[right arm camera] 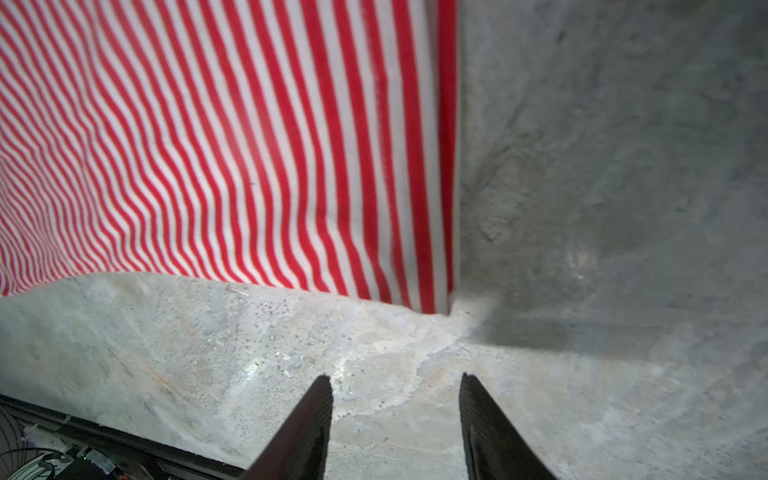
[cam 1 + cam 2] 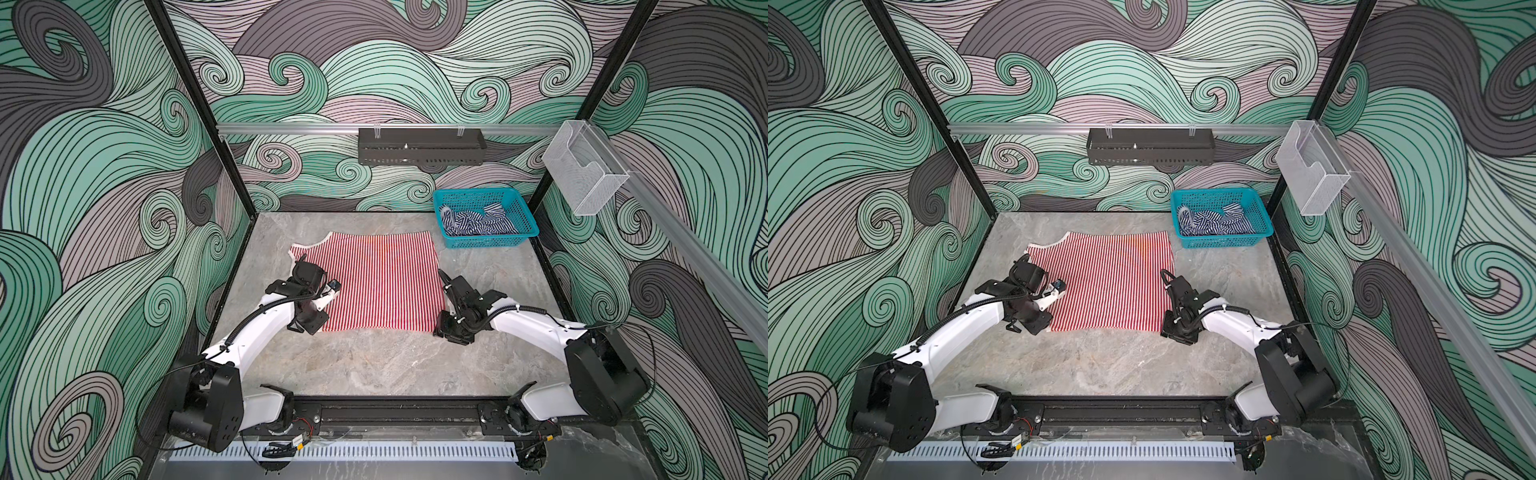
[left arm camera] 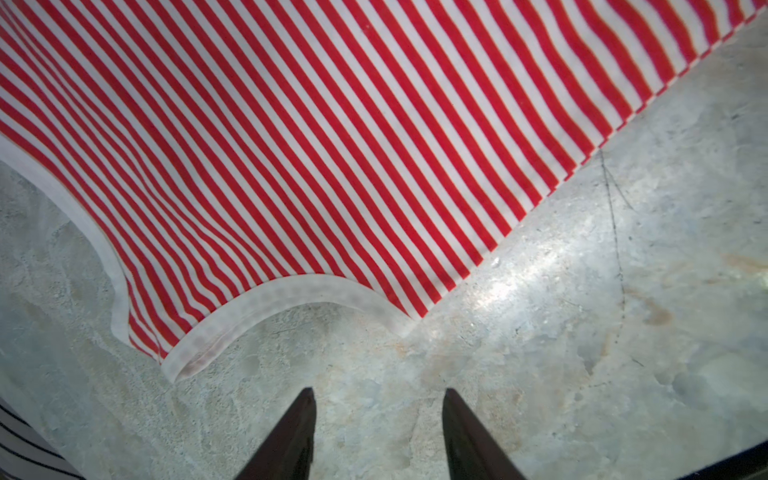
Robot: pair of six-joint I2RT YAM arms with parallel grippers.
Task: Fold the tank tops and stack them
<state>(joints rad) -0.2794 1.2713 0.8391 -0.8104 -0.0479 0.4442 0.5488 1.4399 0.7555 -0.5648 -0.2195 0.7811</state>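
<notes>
I am holding my left claw (image 3: 376, 395) open. Its two dark fingers (image 3: 291, 436) are standing apart with only the grey marbled tabletop (image 3: 582, 332) showing between them, and they are gripping nothing. They are pointing at the near left corner of the red-and-white striped knit tank top (image 3: 332, 145), where a band of pale trim (image 3: 266, 305) is curving along the armhole. The fingertips are sitting just short of that trim, not touching the cloth.

I am holding my right claw (image 1: 397, 380) open as well. Its fingers (image 1: 303, 432) are parted over bare tabletop and are empty. They are aiming at the near right corner of the same top (image 1: 208, 145), close to it but apart. My left claw is clear of the table; whether the right one is touching it, I cannot tell.

In both top views the red-and-white top (image 2: 374, 282) (image 2: 1113, 282) is lying spread flat in the middle of the tabletop (image 2: 374, 374) (image 2: 1100, 365). Its stripes are running from the near edge to the far edge, and a trimmed strap is showing at its far left corner. My two arms are flanking it, one at each near corner.

The navy-and-white striped tank top (image 2: 478, 224) (image 2: 1214, 222) is lying crumpled inside the teal plastic mesh basket (image 2: 486, 243) (image 2: 1223, 243). The basket is standing at the far right of the table, just beyond the red top's far right corner and not touching it.
</notes>
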